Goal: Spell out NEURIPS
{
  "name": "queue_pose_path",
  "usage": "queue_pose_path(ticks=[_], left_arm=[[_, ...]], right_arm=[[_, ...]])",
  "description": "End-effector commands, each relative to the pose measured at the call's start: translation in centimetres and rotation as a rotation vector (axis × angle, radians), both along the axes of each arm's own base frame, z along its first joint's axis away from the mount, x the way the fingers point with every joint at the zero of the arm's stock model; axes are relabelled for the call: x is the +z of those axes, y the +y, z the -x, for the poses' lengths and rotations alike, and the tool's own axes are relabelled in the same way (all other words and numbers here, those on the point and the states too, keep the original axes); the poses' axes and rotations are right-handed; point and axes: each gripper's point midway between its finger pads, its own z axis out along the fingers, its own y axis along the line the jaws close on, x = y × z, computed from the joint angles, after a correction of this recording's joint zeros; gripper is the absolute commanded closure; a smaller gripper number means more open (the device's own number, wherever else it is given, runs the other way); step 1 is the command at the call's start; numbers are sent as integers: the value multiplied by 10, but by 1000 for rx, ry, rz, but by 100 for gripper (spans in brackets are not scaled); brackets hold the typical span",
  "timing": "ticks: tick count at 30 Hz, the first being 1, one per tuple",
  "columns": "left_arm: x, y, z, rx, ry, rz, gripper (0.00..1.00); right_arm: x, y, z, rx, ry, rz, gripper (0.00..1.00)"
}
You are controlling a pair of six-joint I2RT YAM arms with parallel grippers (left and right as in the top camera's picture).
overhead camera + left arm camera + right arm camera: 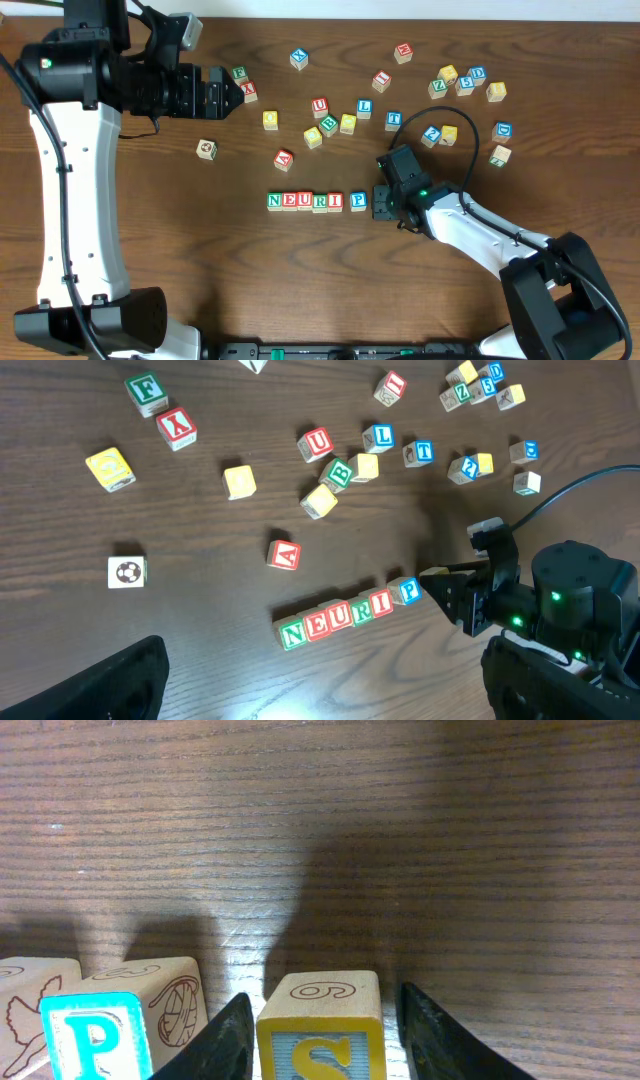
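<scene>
Right wrist — right jaws loosely straddle the S cube [320, 1035], just beside the P cube [95, 1040] — left jaws wide.

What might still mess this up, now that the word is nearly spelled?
1. The right gripper straddles the S block, and one finger stands in the narrow space beside the P block. Pulling away crookedly may knock either block askew.
2. The P block sits slightly apart from the I block, so the row may end up uneven.
</scene>
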Motion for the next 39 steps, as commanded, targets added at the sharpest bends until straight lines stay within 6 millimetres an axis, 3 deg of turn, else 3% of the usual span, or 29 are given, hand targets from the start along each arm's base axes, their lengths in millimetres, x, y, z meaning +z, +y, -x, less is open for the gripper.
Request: queue_pose_path(ticks=[1, 7, 14, 20, 30, 34, 39], left_arm=[[8, 0, 1, -12, -29, 1, 2], [8, 0, 1, -12, -29, 1, 2], [8, 0, 1, -12, -29, 1, 2], [8, 0, 1, -12, -29, 1, 2], [8, 0, 1, -12, -29, 1, 2], [8, 0, 1, -12, -29, 1, 2], [8, 0, 1, -12, -29, 1, 2]], right_arm=[[-4, -1, 1, -5, 4, 12, 58], [0, 6, -3, 6, -6, -21, 58], [26, 19, -29, 21, -84, -47, 57], [47, 18, -46, 17, -129, -10, 57], [62, -10, -50, -16, -122, 153, 59], [57, -26, -40, -74, -63, 180, 74], [50, -42, -24, -124, 22, 208, 84]])
